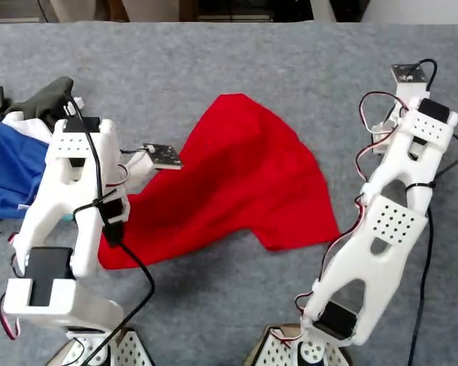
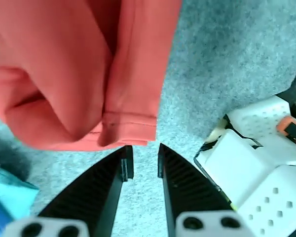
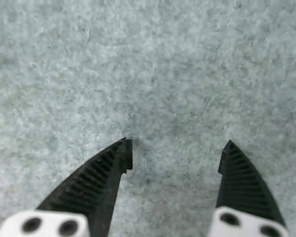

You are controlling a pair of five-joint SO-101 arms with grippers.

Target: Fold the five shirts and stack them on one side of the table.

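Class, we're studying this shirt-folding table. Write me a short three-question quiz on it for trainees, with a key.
1. True or false: the right tool grips a shirt.
2. Which colour is the shirt spread out mid-table? A blue, B red, C green.
3. Fill in: the left tool is mostly shut, its tips just short of that shirt's stitched ____.

Key
1. False: it is open over bare table.
2. B, the red shirt.
3. hem

Plain red shirt [image 1: 237,183], blue shirt [image 1: 11,175], speckled grey table [image 1: 214,61].
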